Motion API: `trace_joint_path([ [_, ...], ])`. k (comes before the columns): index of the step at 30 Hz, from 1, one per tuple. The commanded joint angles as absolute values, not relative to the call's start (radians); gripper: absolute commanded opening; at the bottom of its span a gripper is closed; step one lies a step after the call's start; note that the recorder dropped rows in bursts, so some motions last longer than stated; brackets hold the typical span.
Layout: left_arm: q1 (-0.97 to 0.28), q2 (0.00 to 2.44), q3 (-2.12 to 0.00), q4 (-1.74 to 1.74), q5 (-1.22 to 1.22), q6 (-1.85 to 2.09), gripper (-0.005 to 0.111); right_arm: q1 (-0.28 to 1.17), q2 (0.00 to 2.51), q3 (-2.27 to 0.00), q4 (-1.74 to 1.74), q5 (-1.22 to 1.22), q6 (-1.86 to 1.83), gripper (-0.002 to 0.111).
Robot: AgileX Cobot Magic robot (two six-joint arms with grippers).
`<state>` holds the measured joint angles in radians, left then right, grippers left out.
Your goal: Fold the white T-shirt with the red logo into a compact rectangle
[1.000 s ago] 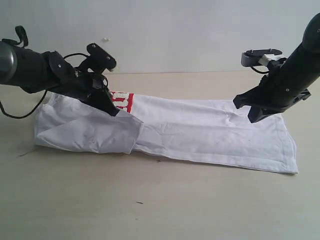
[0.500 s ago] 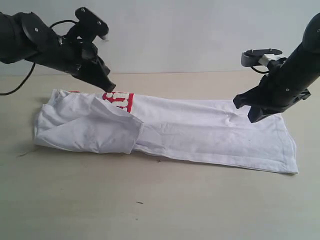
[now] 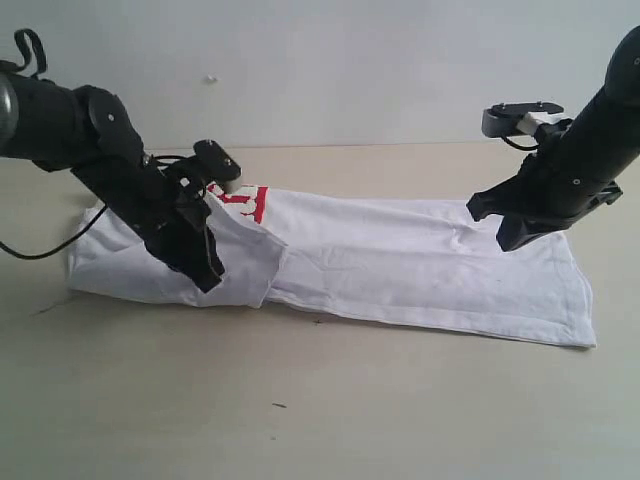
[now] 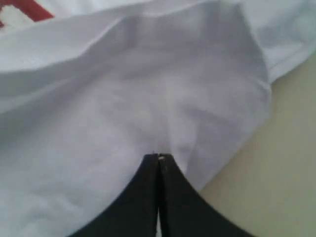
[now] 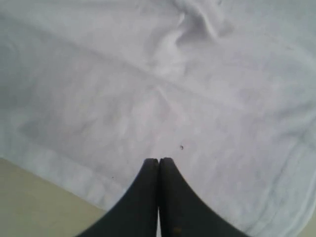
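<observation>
Beige tabletop [image 3: 300, 400] carries the white T-shirt [image 3: 400, 265], apparently a wall [image 3: 330, 70] behind.

White T-shirt [image 3: 400, 260] — plain white, shading grey-lilac in folds. Red logo [image 3: 252, 203] — thick red outline round white letters, only part showing. Left gripper [image 3: 210, 278] and right gripper [image 3: 506, 238]: matte black. Table [image 3: 320, 400] pale beige, few dark specks. Wall [image 3: 350, 70] off-white.

White cotton T-shirt [image 3: 400, 265] folded into a long strip, flat on the beige bench [image 3: 330, 400]
One end is doubled over in a loose, wrinkled flap; thick red logo lettering [image 3: 248, 203] peeks out just behind that flap
</observation>
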<state>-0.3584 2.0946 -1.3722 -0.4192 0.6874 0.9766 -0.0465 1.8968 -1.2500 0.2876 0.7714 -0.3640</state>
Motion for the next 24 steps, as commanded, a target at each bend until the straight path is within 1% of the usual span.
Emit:
trace_joint_path([
  [1, -0.360, 2.125, -1.370, -0.429, 0.565, 0.959, 0.000, -0.046, 1.888, -1.246, 0.279, 0.769, -0.365, 0.000],
  [13, -0.360, 2.145, -1.370, -0.431, 0.208, 0.860, 0.000, -0.046, 1.888, -1.246, 0.281, 0.752, -0.365, 0.000],
  [19, -0.360, 2.142, -1.370, -0.431, 0.210, 0.842, 0.000, -0.046, 1.888, -1.246, 0.281, 0.749, -0.365, 0.000],
  [24, -0.338, 2.092, -1.370, -0.431, 0.176, 0.722, 0.000, -0.046, 1.888, -1.246, 0.281, 0.749, -0.365, 0.000],
])
